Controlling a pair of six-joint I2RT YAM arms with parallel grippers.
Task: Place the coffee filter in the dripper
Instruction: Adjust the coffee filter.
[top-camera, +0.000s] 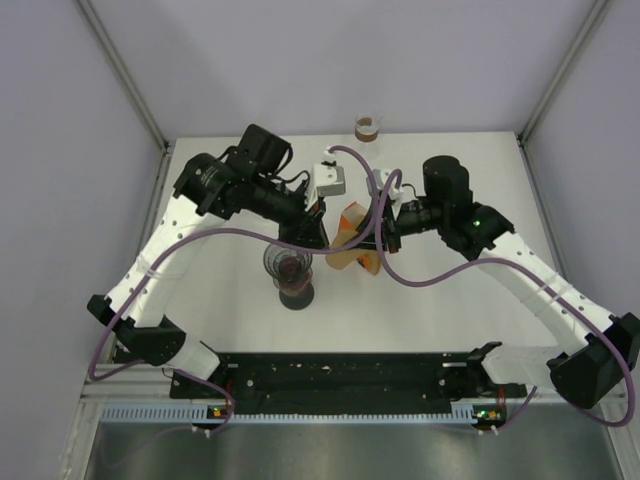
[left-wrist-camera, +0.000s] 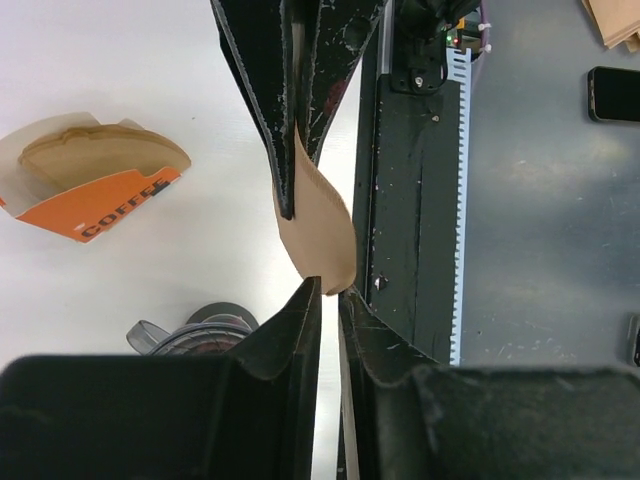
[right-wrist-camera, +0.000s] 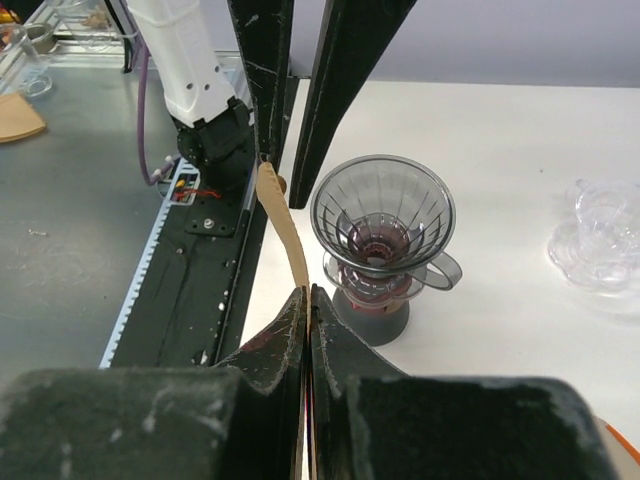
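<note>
HELD: filter (left-wrist-camera: 315, 225) pinched flat, right hand (right-wrist-camera: 307, 292) clenched on one edge, left hand still closing at the opposite edge | WHERE: aloft beside the dripper (right-wrist-camera: 383, 215), mid-table (right-wrist-camera: 520, 140) | RISK: paper could be torn if pulled unevenly.

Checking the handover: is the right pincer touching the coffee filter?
Touching. The right wrist view shows the right pincer closed on the coffee filter, no gap.
</note>
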